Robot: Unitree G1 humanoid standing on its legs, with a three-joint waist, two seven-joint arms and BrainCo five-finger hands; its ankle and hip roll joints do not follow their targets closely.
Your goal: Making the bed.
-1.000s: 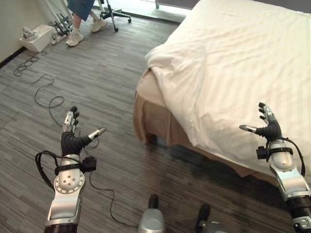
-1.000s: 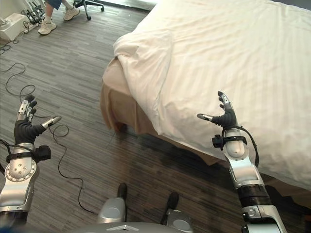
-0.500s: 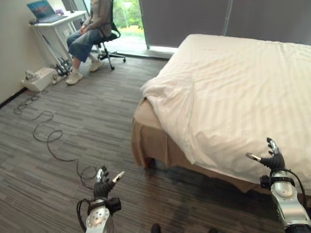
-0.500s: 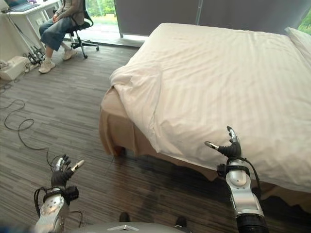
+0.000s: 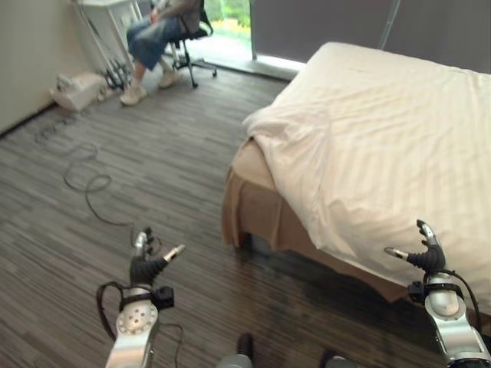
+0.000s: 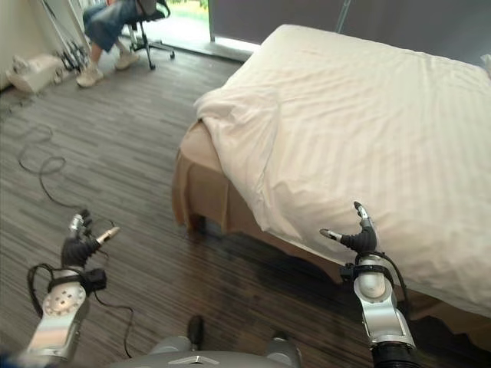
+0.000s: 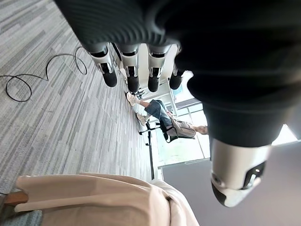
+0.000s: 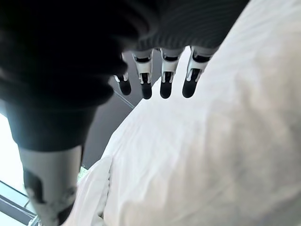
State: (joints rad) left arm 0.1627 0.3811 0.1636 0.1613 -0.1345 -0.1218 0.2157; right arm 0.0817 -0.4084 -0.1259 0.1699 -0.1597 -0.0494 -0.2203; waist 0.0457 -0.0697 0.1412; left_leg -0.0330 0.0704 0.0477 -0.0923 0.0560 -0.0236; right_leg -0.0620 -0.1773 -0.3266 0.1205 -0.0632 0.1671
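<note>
A bed (image 5: 253, 207) with a tan skirt stands to the right, covered by a cream striped duvet (image 5: 383, 130). The duvet's near left corner (image 5: 288, 142) is folded back and bunched, leaving the mattress corner bare. My right hand (image 5: 423, 257) is open, thumb spread, just in front of the duvet's hanging near edge and not touching it. My left hand (image 5: 146, 264) is open above the wooden floor, well left of the bed. In the right wrist view the duvet (image 8: 225, 155) lies past straight fingers (image 8: 164, 75). A pillow (image 8: 91, 193) shows at the bed's far end.
A person (image 5: 165, 31) sits on an office chair (image 5: 196, 34) by a desk at the back left. A black cable (image 5: 88, 184) snakes across the floor. A white box (image 5: 77, 88) sits by the wall. Grey curtains (image 5: 345, 19) hang behind the bed.
The camera has swung, shifting the whole scene. My left hand stands lower; my right hand has also come down near the duvet's edge. Both stay open.
</note>
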